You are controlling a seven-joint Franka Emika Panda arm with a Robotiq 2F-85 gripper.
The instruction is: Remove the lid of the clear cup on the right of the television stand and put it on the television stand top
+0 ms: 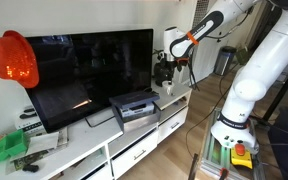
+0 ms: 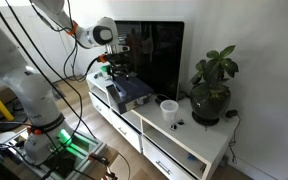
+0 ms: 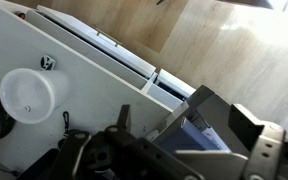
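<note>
The clear cup [image 2: 169, 110] stands with its round whitish lid [image 3: 26, 95] on, at the right part of the long white television stand [image 2: 199, 146], between a grey box and a potted plant. In the wrist view I see the lid from above at the left. My gripper [image 2: 115, 66] hangs open and empty above the grey box [image 2: 130, 93], in front of the television, well apart from the cup. In the wrist view its two fingers [image 3: 182, 120] frame the box below. The cup also shows small in an exterior view [image 1: 168, 89].
A black television [image 2: 149, 55] fills the middle of the stand. A dark leafy potted plant [image 2: 212, 90] stands beside the cup at the stand's end. A red round object [image 1: 12, 58] shows above, and green items [image 1: 9, 147] sit at the stand's other end. Cables hang beside the stand.
</note>
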